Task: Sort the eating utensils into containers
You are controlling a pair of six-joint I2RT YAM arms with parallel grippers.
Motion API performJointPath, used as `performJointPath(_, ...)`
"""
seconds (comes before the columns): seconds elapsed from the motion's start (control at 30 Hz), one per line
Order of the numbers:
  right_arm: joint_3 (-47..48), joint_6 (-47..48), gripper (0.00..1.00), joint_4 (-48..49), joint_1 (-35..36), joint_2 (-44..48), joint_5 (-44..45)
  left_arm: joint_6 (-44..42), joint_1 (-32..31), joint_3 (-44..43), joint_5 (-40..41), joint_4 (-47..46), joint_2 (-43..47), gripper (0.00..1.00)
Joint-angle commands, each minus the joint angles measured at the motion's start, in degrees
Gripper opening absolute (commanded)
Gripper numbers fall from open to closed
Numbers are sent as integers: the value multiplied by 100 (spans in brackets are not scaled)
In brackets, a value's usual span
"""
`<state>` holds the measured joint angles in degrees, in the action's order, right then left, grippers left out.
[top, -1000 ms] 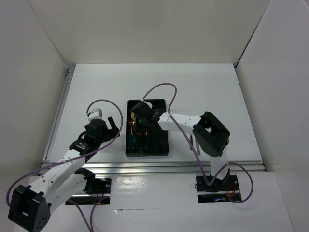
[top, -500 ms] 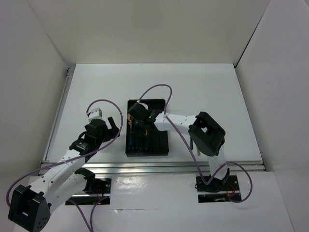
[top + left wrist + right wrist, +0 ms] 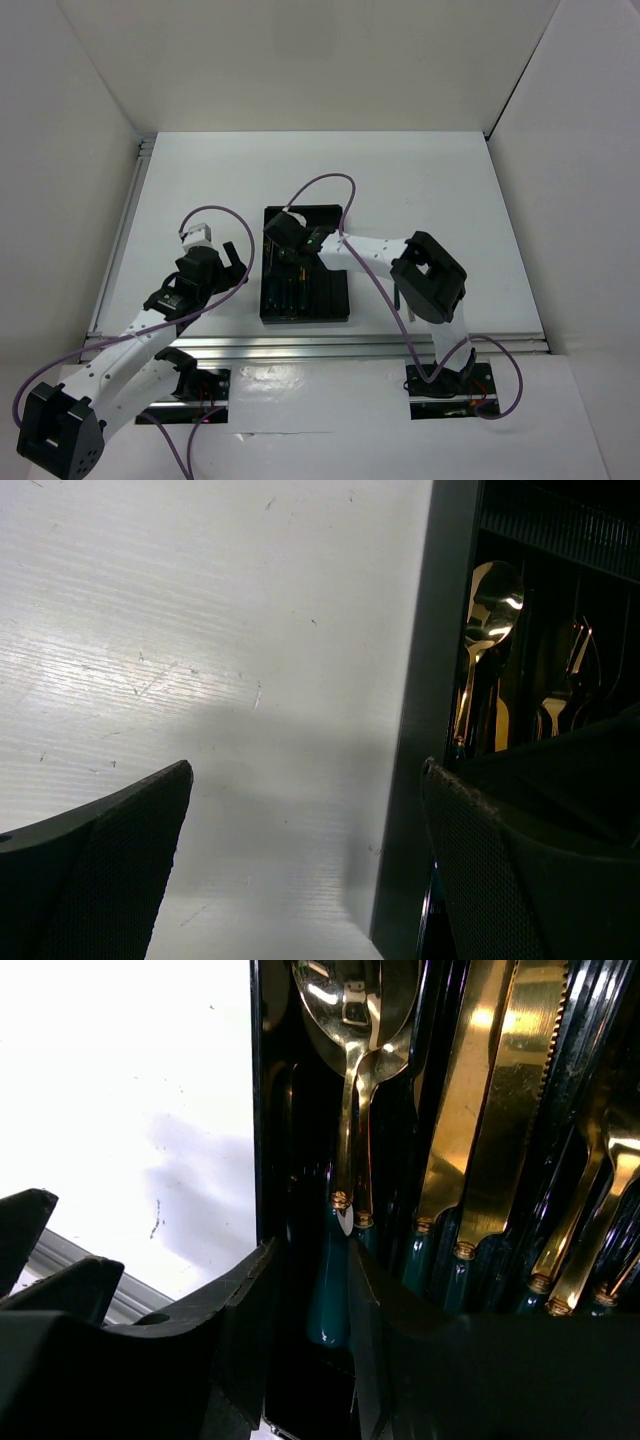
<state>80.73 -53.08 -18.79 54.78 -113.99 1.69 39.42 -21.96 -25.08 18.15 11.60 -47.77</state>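
Note:
The black divided tray (image 3: 305, 318) lies mid-table with gold-headed, green-handled utensils (image 3: 290, 296) in it. My right gripper (image 3: 283, 258) is low over its left compartment. In the right wrist view its jaws (image 3: 312, 1310) stand apart around the green handle of a spoon (image 3: 330, 1290), which lies in the left compartment beside a second spoon (image 3: 368, 1090), with a gap on the handle's left side. Knives (image 3: 490, 1110) and forks (image 3: 590, 1210) fill the compartments to the right. My left gripper (image 3: 236, 262) is wide open and empty beside the tray's left wall (image 3: 430, 680); a spoon (image 3: 490, 600) shows past it.
White walls enclose the table on three sides. A metal rail (image 3: 320, 345) runs along the near edge. Purple cables (image 3: 330, 185) loop above both arms. The right arm's elbow (image 3: 432, 275) sits right of the tray.
My right gripper moved left over the tray's left compartment, covering the gold heads seen earlier. The left arm has not moved.

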Motion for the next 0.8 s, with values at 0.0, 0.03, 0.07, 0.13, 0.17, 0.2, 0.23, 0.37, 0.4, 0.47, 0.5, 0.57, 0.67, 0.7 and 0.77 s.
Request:
performJointPath(0.0, 259, 17, 41, -186, 85, 193, 146, 48, 25, 12, 30, -158, 83, 100)
performJointPath(0.03, 259, 69, 42, -239, 85, 289, 217, 48, 25, 12, 30, -158, 83, 100)
performJointPath(0.07, 311, 70, 42, -240, 85, 342, 217, 48, 25, 12, 30, -158, 83, 100)
performJointPath(0.13, 312, 131, 44, -458, 85, 535, 366, 48, 25, 12, 30, -158, 83, 100)
performJointPath(0.17, 373, 192, 46, -520, 85, 623, 445, 48, 25, 12, 30, -158, 83, 100)
performJointPath(0.2, 373, 271, 47, -590, 85, 720, 533, 48, 25, 12, 30, -158, 83, 100)
performJointPath(0.23, 373, 272, 49, -687, 85, 825, 656, 48, 25, 12, 30, -158, 83, 100)
performJointPath(0.37, 251, 325, 57, -1485, -72, 1667, 1655, 48, 25, 12, 30, -158, 83, 100)
performJointPath(0.4, 42, 325, 59, -1575, -125, 1844, 1781, 48, 25, 12, 30, -158, 83, 100)
performJointPath(0.47, -258, 377, 65, -1759, -450, 2405, 1861, 48, 25, 12, 30, -158, 83, 100)
performJointPath(0.5, -642, 438, 65, -1760, -599, 2600, 1861, 48, 25, 12, 30, -158, 83, 100)
performJointPath(0.57, -1075, 492, 66, -1760, -1135, 3082, 1695, 48, 25, 12, 30, -158, 83, 100)
performJointPath(0.67, -1761, 492, 66, -1935, -1742, 3418, 1562, 48, 25, 12, 30, -158, 83, 100)
performJointPath(0.7, -1875, 439, 66, -2145, -1882, 3550, 1623, 48, 25, 12, 30, -158, 83, 100)
performJointPath(0.77, -2218, 439, 63, -2304, -2285, 3638, 1624, 48, 25, 12, 30, -158, 83, 100)
